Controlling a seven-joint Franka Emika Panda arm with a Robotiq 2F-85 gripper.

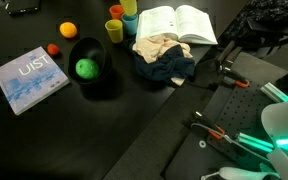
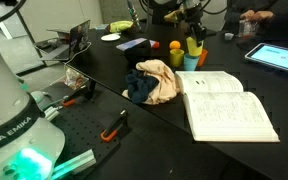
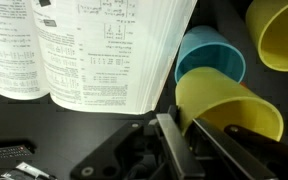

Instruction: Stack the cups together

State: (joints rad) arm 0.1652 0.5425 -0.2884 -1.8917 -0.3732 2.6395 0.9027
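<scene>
Currently: placing step. Claw (image 3: 206,132) narrow, jaws either side of the wall of the yellow-green cup (image 3: 229,100), apparently clamped on it. The cup is clear of the tabletop (image 1: 44,130). Light blue cup (image 3: 212,55) upright just below it; third cup (image 3: 279,30) beside that, reads yellow in the wrist view. Next move, judged: release the held cup into the blue one. Obstacles: open book (image 3: 84,50) overhangs just beside the blue cup. Crumpled cloth (image 1: 162,58), black bowl (image 1: 92,68) and orange fruit (image 1: 68,30) stand well apart.

Open book (image 2: 224,105), cloth (image 2: 155,82) (crumpled), yellow-green cup (image 2: 191,56) beyond
</scene>
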